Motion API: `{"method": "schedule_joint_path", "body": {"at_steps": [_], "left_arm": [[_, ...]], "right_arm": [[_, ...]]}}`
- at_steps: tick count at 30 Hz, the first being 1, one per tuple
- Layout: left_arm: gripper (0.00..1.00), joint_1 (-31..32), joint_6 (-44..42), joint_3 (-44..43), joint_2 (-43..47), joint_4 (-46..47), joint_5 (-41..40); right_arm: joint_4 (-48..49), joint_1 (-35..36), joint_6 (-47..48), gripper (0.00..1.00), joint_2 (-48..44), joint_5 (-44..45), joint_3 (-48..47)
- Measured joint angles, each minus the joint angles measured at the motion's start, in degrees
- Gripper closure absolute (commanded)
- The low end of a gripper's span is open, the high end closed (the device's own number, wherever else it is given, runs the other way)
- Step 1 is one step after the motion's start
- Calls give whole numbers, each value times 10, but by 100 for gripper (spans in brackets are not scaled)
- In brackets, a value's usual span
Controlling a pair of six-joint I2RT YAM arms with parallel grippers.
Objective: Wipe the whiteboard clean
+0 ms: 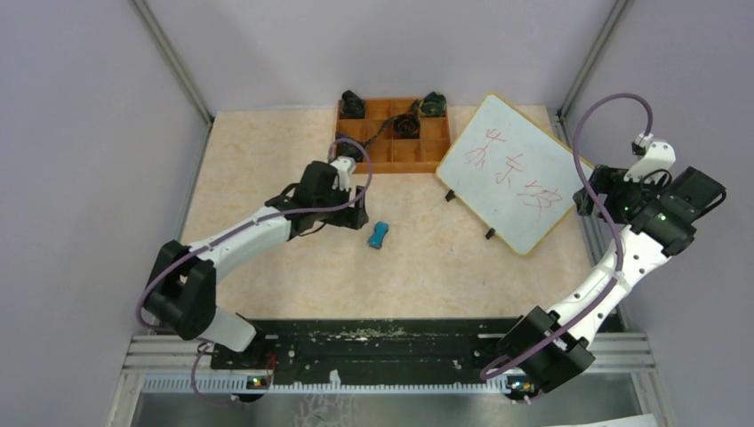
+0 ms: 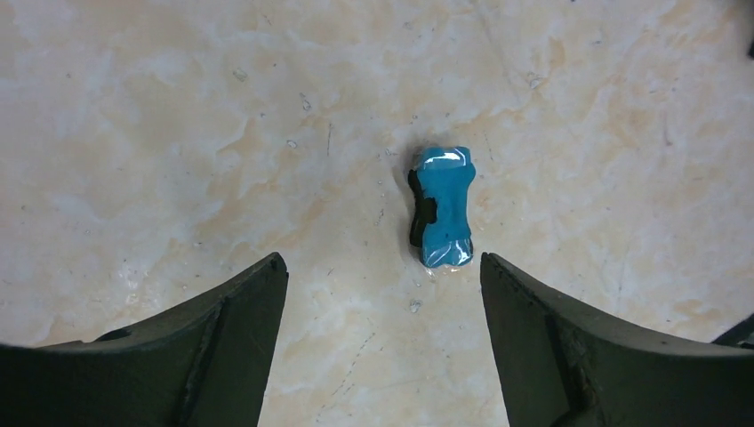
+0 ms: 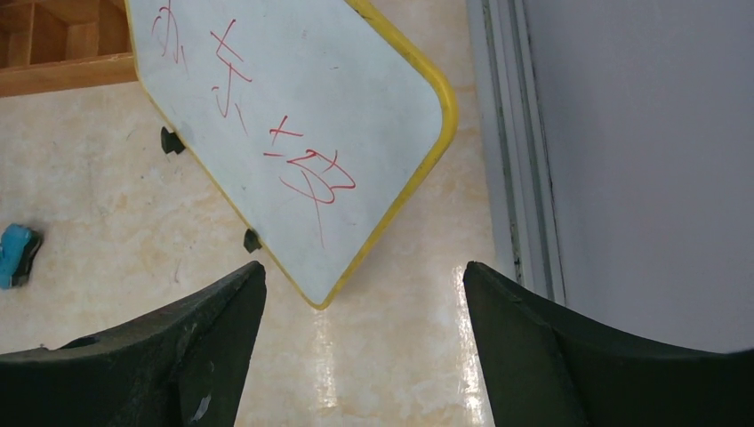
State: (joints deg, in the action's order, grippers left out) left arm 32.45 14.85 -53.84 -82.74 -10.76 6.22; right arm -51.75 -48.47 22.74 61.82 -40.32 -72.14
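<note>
Top view: one red-marked whiteboard is seen far right on the bench and one blue eraser mid-bench, with the left of two arms stretched toward the eraser. Left wrist: left fingers are spread wide, empty. Right wrist: right fingers are spread wide, empty, facing the whiteboard.

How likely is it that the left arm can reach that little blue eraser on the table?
Probably yes. The left gripper is open just short of the blue eraser, which lies alone on the table, slightly toward one finger. Nothing stands between them.
</note>
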Motion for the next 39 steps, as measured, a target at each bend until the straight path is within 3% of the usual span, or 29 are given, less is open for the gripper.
{"method": "schedule_joint_path", "body": {"at_steps": [10,19,29,39], "left_arm": [[16,94,-57,-78,-122,-39,-110],[21,98,-84,-120,-195,-42,-137],[22,116,-89,-151,-210,-52,-143],[31,140,-89,-166,-253,-76,-152]], "right_arm": [[-64,0,53,18,14,8,-30],[-72,0,63,18,13,8,-30],[-68,0,63,18,13,9,-17],[-59,0,63,18,12,15,-2]]}}
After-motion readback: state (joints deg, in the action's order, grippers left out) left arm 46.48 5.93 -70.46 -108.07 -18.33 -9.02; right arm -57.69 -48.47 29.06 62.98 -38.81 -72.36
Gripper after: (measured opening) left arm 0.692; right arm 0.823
